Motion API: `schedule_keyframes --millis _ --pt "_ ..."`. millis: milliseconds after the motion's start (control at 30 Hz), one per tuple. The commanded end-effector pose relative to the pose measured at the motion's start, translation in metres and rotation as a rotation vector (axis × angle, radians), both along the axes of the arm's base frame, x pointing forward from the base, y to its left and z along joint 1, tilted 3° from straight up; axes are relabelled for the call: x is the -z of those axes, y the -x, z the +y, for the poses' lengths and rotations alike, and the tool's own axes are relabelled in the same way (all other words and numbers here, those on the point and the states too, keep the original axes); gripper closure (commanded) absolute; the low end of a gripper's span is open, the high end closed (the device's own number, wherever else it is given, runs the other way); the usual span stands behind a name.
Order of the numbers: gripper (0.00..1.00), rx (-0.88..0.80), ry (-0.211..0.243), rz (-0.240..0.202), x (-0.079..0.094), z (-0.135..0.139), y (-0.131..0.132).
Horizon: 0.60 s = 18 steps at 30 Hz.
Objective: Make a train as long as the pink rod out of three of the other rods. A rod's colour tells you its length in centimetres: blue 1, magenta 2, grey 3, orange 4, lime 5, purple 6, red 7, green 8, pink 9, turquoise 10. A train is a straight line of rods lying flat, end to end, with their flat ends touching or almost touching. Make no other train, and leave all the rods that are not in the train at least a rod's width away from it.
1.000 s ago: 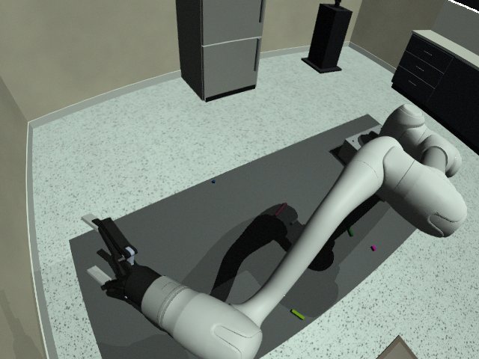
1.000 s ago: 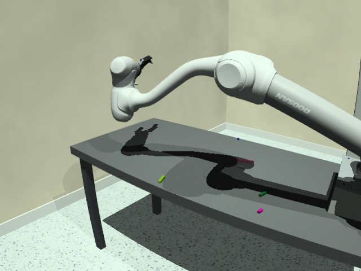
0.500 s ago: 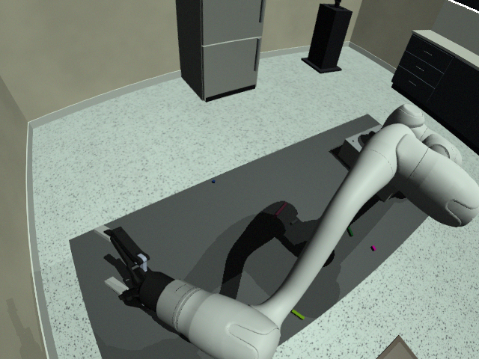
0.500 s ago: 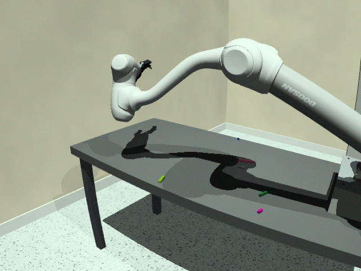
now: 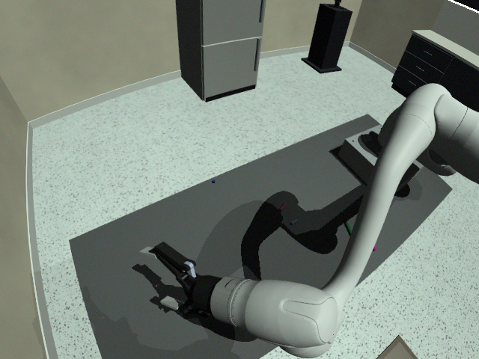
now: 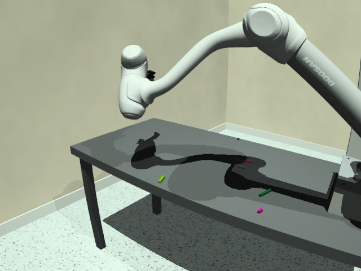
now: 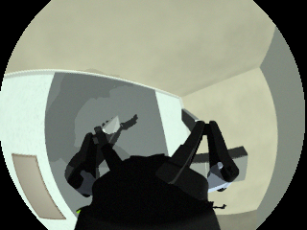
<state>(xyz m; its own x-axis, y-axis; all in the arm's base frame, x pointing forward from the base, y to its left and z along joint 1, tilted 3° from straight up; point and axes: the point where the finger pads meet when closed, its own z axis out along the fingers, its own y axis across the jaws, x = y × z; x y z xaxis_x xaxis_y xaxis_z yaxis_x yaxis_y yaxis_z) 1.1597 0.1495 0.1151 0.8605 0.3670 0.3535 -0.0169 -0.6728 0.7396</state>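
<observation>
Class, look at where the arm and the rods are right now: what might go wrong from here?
1. The open, empty hand is far from the rods, so a long reach is needed.
2. The pink rod and grey rod lie in the arm's dark shadow, hard to see.
3. The blue rod is tiny and could slip from the fingers.

The arm's upper link (image 6: 320,73) bears the brand name "DOOSAN", seen upside down.

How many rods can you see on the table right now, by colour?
Blue: 1
Pink: 1
Grey: 1
Lime: 1
Green: 1
Magenta: 1
Total: 6 rods, all lying apart on the table.
</observation>
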Motion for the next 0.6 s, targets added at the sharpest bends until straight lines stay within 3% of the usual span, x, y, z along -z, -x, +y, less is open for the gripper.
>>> schedule_keyframes --millis 0,100,167,200,567 --pt "0.0 -0.035 -0.065 0.047 0.013 0.019 0.036" --pt "0.0 -0.044 -0.099 0.078 0.022 0.028 0.061" --pt "0.0 -0.044 -0.099 0.078 0.022 0.028 0.061" --pt "0.0 -0.05 -0.126 0.103 0.028 0.036 0.082" --pt "0.0 -0.064 -0.234 0.197 0.053 0.061 0.174"
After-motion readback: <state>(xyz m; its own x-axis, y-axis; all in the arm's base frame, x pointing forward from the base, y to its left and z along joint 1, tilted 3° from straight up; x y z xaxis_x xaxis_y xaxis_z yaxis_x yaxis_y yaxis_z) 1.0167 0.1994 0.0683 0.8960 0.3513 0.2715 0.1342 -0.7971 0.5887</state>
